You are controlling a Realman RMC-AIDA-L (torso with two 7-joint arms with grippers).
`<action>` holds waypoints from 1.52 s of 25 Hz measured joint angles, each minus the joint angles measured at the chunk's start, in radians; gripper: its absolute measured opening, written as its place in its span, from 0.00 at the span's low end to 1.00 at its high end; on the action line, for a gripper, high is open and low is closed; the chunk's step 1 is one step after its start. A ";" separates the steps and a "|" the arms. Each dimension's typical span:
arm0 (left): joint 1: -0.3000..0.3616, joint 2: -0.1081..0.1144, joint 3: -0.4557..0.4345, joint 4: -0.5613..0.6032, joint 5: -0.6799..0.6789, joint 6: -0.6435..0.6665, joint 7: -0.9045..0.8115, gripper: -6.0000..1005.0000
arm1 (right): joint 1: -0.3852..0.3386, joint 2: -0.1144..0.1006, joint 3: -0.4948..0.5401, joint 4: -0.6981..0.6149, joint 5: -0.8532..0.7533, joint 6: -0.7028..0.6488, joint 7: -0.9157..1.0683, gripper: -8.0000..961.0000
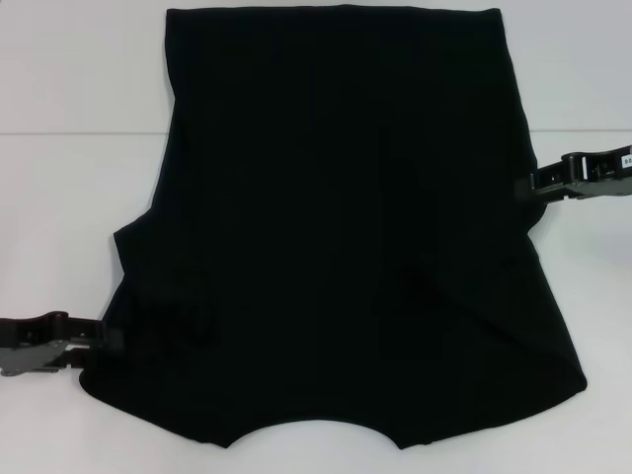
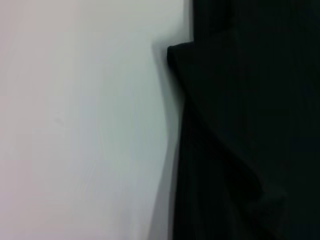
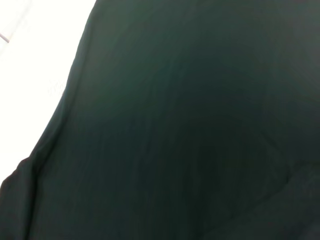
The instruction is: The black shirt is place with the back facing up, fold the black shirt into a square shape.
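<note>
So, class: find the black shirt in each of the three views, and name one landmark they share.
Head view: the shirt fills the middle, neckline nearest the camera.
Left wrist view: it takes up one side, a folded corner against the table.
Right wrist view: it fills most of the picture.
Shared landmark: the white table.

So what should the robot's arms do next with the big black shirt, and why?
Probably close on the cloth and lift each side inward. The black shirt lies spread flat on the white table, not yet folded square. The left tool sits at its near left edge and the right tool at its right edge, the left low and the right still raised.
</note>
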 joint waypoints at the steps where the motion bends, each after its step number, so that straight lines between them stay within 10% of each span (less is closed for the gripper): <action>1: 0.001 0.000 -0.003 0.000 -0.003 -0.001 -0.002 0.70 | -0.001 0.000 0.000 0.000 0.000 0.000 0.000 0.51; 19: -0.001 0.008 -0.010 -0.006 -0.037 0.016 0.024 0.06 | -0.026 -0.005 0.030 0.004 0.000 -0.007 -0.026 0.51; 30: -0.006 0.051 -0.104 -0.066 -0.146 0.125 0.092 0.04 | -0.160 -0.051 0.033 -0.008 -0.051 -0.194 -0.038 0.50; 38: -0.021 0.051 -0.094 -0.071 -0.143 0.105 0.081 0.04 | -0.196 -0.029 0.028 0.006 -0.058 -0.229 -0.076 0.50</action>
